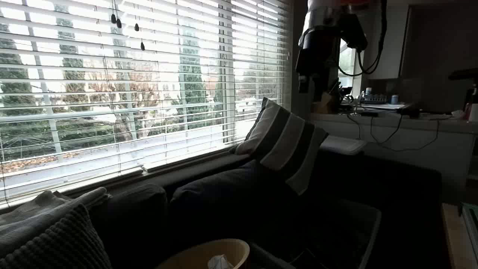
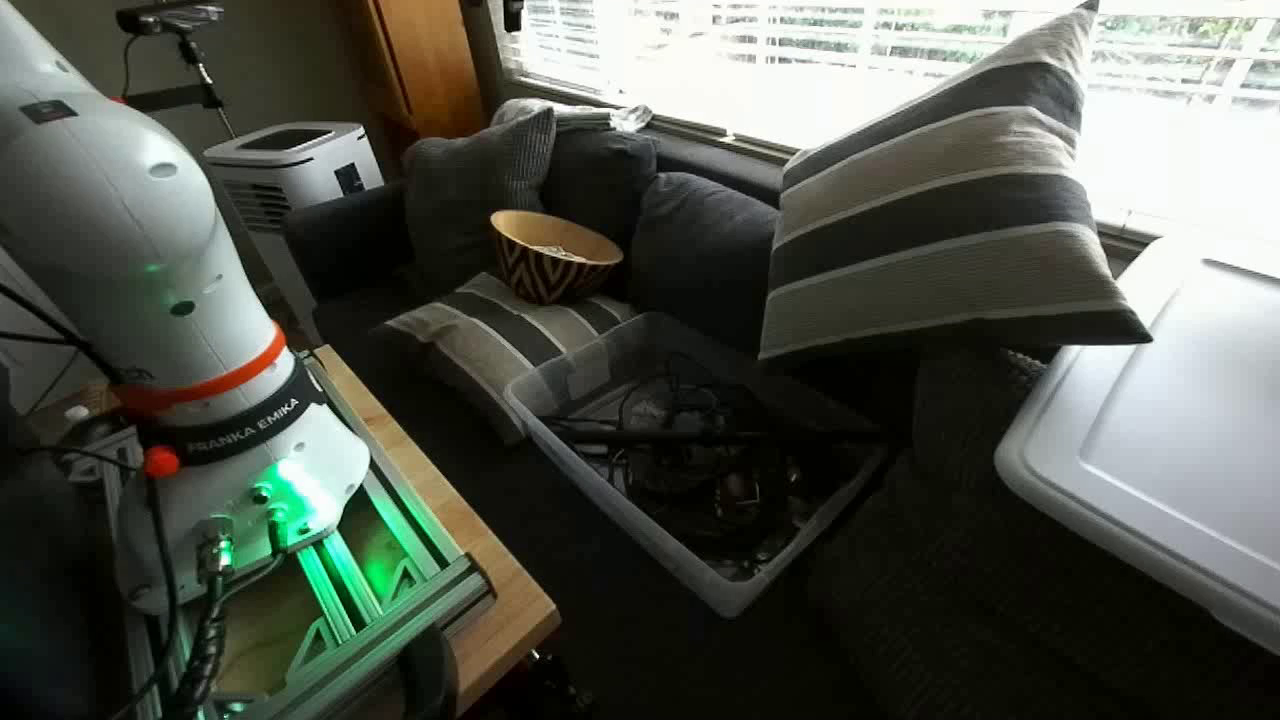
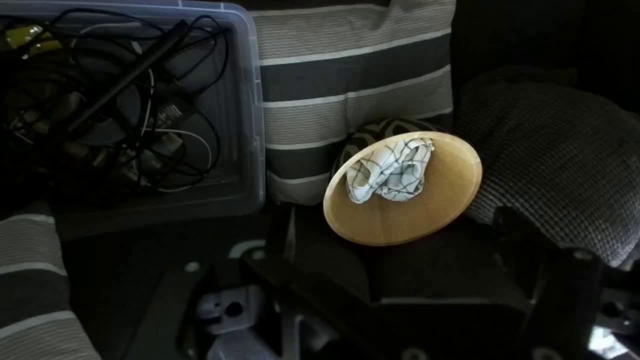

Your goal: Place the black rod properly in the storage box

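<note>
The black rod lies inside the storage box, over a tangle of black and white cables. In the wrist view it slants across the box, one end stopping short of a corner; the other end runs into shadow, and I cannot tell whether it touches the wall of the box there. In an exterior view it spans most of the box. The jaws stand wide apart, away from the rod and the box; in an exterior view they hang from the robot arm, higher than the box. A yellow item also lies in the box, and much of what lies deeper is too dark to make out.

The box sits on a dark sofa. Just beside the box lies a striped cushion, and partly on it, near the box, rests a tilted wooden bowl with a crumpled checked cloth inside. A second striped cushion leans near the box on the side of the window blinds. Past the end of the box opposite the bowl lies a white lid. The base of the arm stands over a wooden counter, across the box from the blinds.
</note>
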